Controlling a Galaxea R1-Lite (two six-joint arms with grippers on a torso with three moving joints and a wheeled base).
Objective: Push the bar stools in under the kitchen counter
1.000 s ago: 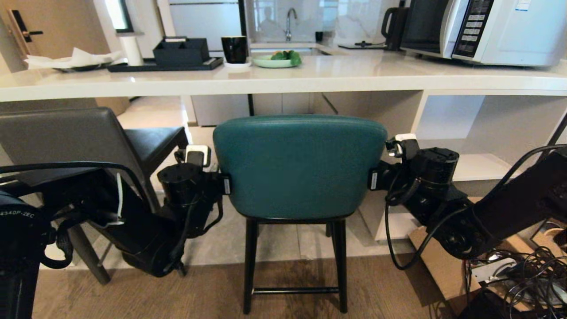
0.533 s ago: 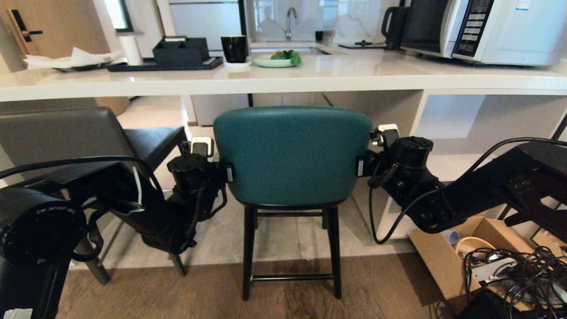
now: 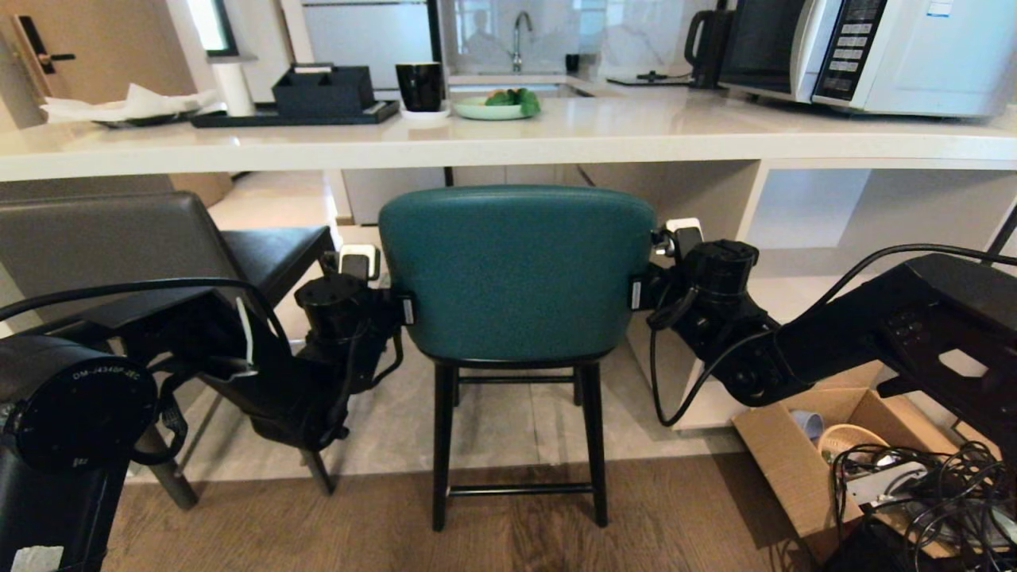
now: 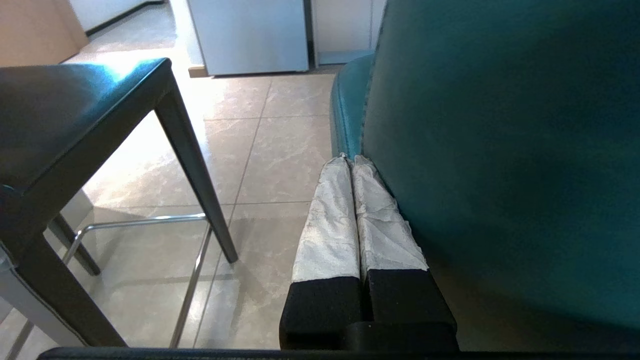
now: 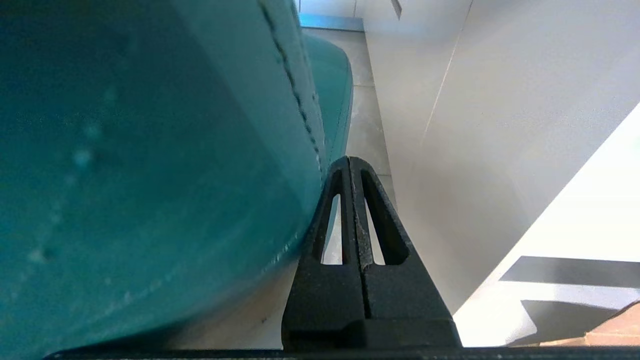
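The teal bar stool (image 3: 516, 270) stands with its back toward me, its seat partly under the white kitchen counter (image 3: 508, 143). My left gripper (image 4: 350, 159) is shut and empty, its fingers lying against the left edge of the teal backrest (image 4: 500, 150). On the other side my right gripper (image 5: 349, 160) is shut too, pressed along the right edge of the backrest (image 5: 150, 150). In the head view both wrists flank the backrest, and the fingertips are hidden behind it. The dark grey bar stool (image 3: 119, 246) stands to the left, turned at an angle and out from the counter.
On the counter sit a microwave (image 3: 890, 52), a black cup (image 3: 419, 86), a green plate (image 3: 494, 107) and a black tray (image 3: 294, 117). Open white shelves (image 3: 874, 238) lie right of the teal stool. A cardboard box (image 3: 834, 445) with cables sits on the floor at right.
The teal stool has slid forward toward the counter, with both arms stretching out and following it. The grey stool has stayed where it was.
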